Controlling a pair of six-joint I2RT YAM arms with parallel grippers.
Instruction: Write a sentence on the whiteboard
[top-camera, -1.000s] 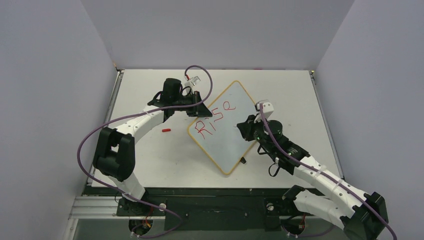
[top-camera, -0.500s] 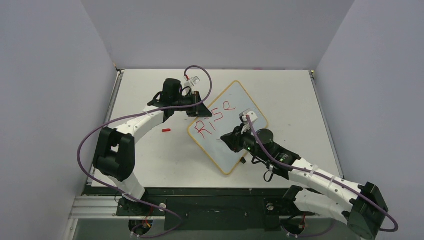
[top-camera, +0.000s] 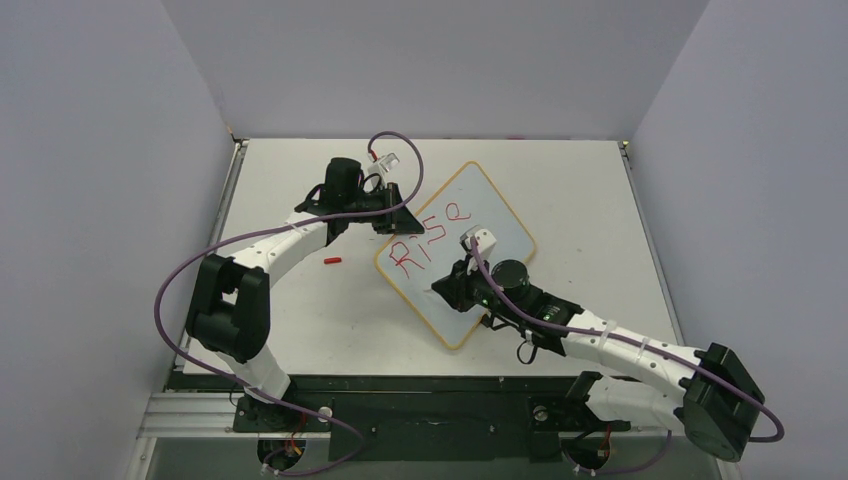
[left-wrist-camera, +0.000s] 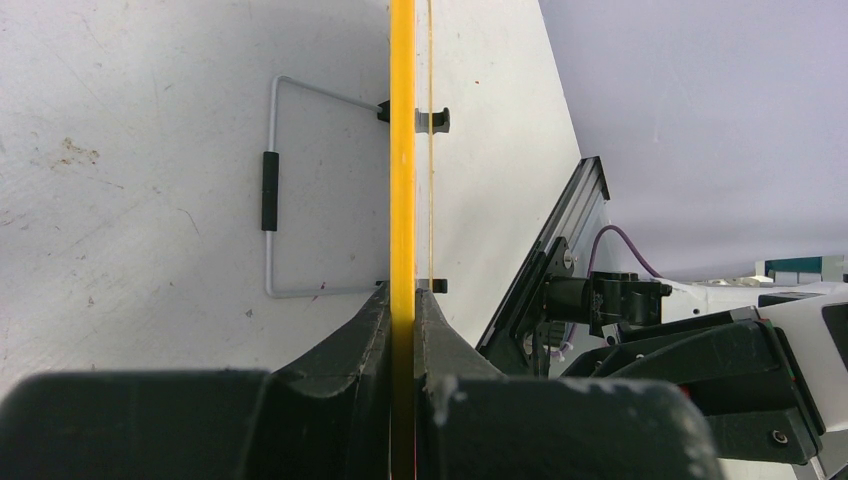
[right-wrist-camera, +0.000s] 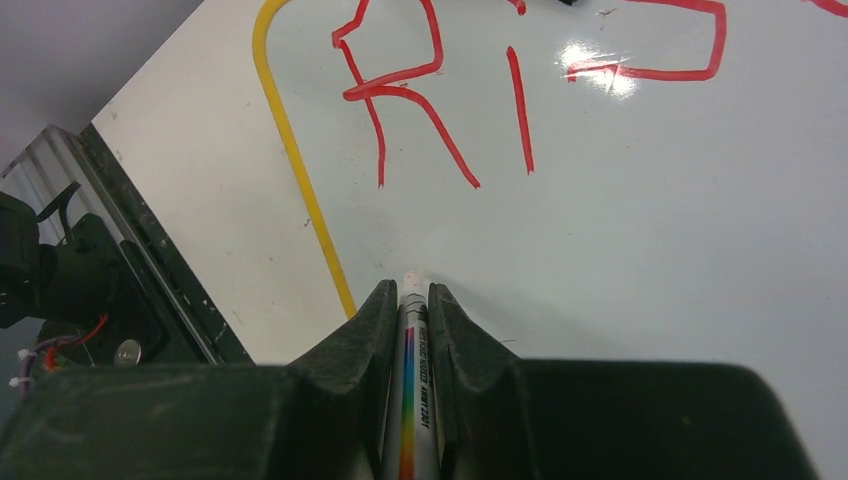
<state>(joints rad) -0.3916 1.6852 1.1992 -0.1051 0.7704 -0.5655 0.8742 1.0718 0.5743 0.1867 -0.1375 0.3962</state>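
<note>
We count one yellow-framed whiteboard (top-camera: 492, 214) bearing red writing; the left gripper (left-wrist-camera: 403, 303) pinches its edge, and the right gripper (right-wrist-camera: 408, 296) pinches one marker (right-wrist-camera: 410, 352).

- The top external camera sits high above and behind the arm bases, facing forward and down. It stands far enough off to take in the whole table (top-camera: 300, 300), the left arm (top-camera: 280, 245), the right arm (top-camera: 620, 345) and the surrounding walls (top-camera: 90, 150).
- The left wrist camera rides just behind the left gripper (left-wrist-camera: 402, 300) and sights along the whiteboard (left-wrist-camera: 402, 150) edge-on, very near. Table surface fills its left side, and part of the right arm shows at lower right.
- The right wrist camera looks over the right gripper (right-wrist-camera: 407, 290) and the marker (right-wrist-camera: 410, 330), close above the board's face, toward the red letters (right-wrist-camera: 400, 90).
- All three views share the whiteboard; the top and right wrist views also share the red letters.
</note>
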